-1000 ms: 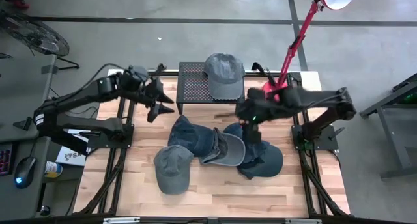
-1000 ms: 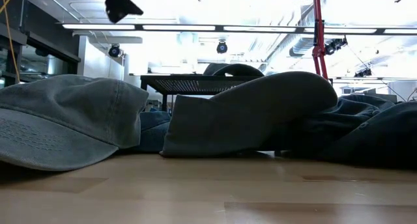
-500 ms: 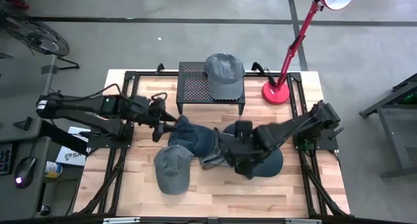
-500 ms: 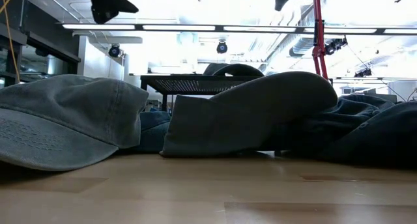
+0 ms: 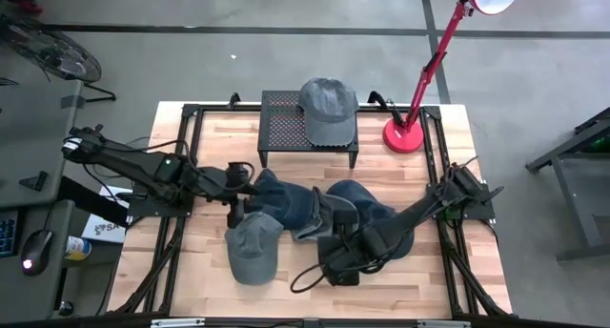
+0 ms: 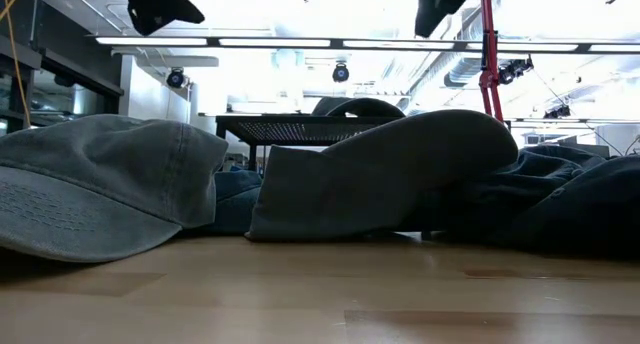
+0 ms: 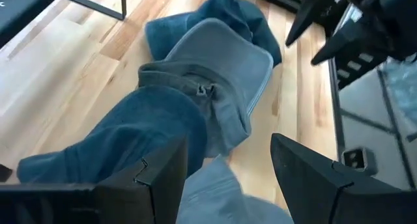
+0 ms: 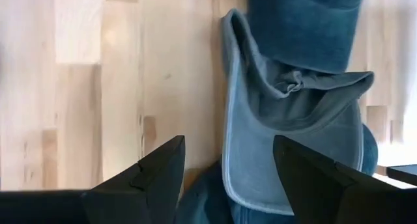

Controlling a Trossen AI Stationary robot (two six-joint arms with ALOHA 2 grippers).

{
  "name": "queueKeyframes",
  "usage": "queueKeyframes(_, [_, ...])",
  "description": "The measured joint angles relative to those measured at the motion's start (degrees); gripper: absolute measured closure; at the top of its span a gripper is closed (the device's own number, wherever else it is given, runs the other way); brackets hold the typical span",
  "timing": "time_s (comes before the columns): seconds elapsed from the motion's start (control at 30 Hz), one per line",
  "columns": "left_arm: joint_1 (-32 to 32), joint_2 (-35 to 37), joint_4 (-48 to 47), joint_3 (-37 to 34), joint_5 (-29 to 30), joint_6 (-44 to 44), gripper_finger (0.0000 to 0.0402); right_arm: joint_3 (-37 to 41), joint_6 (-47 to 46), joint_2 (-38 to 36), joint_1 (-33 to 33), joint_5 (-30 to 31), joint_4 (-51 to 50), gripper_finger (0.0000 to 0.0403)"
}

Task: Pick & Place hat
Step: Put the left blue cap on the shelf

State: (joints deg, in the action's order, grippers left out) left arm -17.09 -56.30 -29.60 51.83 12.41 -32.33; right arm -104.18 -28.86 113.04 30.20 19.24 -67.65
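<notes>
Wooden desk [image 5: 200, 271] carries a black rack [image 5: 282, 118] at the back with one hat [image 5: 327, 107] already on it. Four or so hats [image 5: 315, 218] lie heaped mid-desk, waiting. Bare wood lies open in front; frame rails hem the sides. Left gripper [image 5: 236, 188] hovers at the heap's edge, right gripper [image 5: 335, 261] near its front, both with jaws apart, empty.

Pale wooden tabletop [image 5: 315, 280] on grey concrete floor [image 5: 286, 61], with a red lamp [image 5: 456, 23] at 1 o'clock, a desk with computer mouse [image 5: 36, 244] at 8 o'clock, and long ceiling strip lights [image 6: 300, 41] in the room beyond.
</notes>
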Motion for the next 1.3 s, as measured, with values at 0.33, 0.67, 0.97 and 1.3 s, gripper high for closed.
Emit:
queueKeyframes(0.33, [1.2, 0.8, -13.7, 0.1, 8.2, -2.4, 0.0186, 0.0, -13.5, 0.2, -3.4, -1.0, 3.4, 0.0176])
queueKeyframes(0.67, [17.6, -2.0, -22.6, 0.0, 0.0, -7.6, 0.0186, 0.0, -23.3, 0.2, -5.6, -3.8, 5.1, 0.0176])
queueKeyframes(0.97, [31.6, -1.5, -9.6, -13.0, -19.3, -10.1, 0.0186, 0.0, -26.6, 0.2, -5.5, -3.6, 5.0, 0.0176])
queueKeyframes(1.3, [32.5, -3.9, -3.5, -20.2, -22.1, -15.7, 0.0186, 0.0, -26.3, 0.2, -5.5, -3.0, 5.1, 0.0176])
